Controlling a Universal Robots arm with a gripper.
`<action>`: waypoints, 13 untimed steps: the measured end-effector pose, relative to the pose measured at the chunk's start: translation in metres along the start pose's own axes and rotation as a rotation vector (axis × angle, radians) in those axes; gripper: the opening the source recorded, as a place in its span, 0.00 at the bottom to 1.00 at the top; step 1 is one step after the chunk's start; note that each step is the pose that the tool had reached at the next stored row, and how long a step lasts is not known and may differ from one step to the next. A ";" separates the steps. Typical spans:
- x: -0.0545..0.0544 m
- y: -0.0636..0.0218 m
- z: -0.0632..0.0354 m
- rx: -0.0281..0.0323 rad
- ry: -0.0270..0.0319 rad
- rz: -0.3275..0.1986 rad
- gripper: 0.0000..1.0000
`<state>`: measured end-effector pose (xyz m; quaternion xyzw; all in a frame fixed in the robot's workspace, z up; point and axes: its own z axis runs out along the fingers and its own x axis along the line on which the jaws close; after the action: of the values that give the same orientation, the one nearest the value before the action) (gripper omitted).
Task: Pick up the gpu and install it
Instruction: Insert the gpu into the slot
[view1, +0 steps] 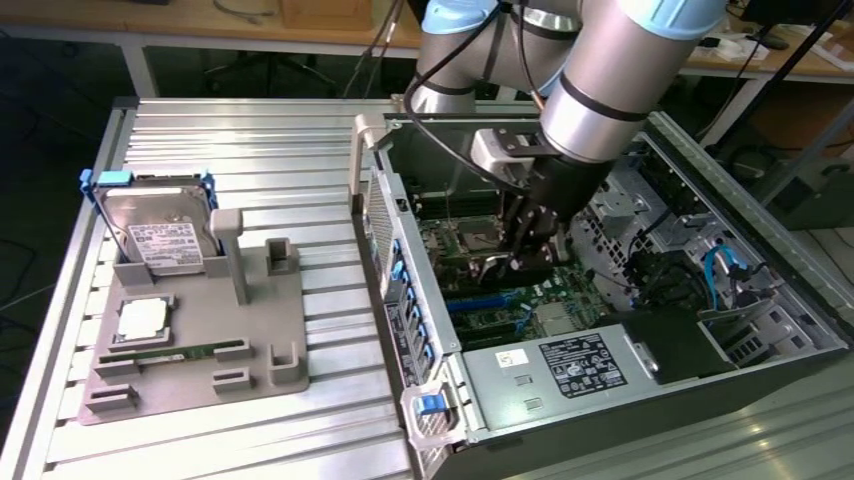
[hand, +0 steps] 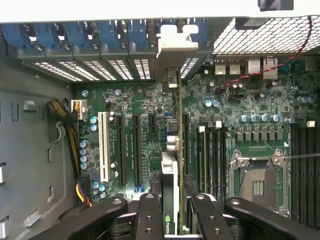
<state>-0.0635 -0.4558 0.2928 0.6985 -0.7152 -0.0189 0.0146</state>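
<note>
- Right now I have the black two-fingered gripper (hand: 170, 215) down inside the open grey computer case (view1: 561, 385), at the centre of the exterior frame, its fingers opening to release the gpu (hand: 171, 175), the flat green circuit-board card with a silver metal end bracket.
- In the wrist view I see the card edge-on at the lower middle of the frame, running up toward the bracket opening (hand: 176, 47) in the case's perforated rear wall at the top of the frame.
- Its long axis runs parallel with the long black expansion slots (hand: 136, 150) on the green motherboard (hand: 240, 100); the card sits directly below my gripper, between the slots at centre-left and the black memory slots (hand: 212, 157) at centre-right.
- I judge it to be over a slot, though I cannot tell whether its edge is seated.
- On the grey tray (view1: 200, 350) at the exterior frame's left, the silver hard drive (view1: 167, 240) and narrow green memory stick (view1: 174, 352) lie well apart from this work.
</note>
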 end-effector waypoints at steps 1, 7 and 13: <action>0.000 0.0013 0.0028 0.0000 0.0006 0.000 0.27; 0.000 0.0055 0.0113 -0.0002 0.0019 0.000 0.27; 0.000 0.0066 0.0235 0.0001 0.0020 0.000 0.27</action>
<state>-0.0713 -0.4557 0.2696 0.6985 -0.7152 -0.0182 0.0152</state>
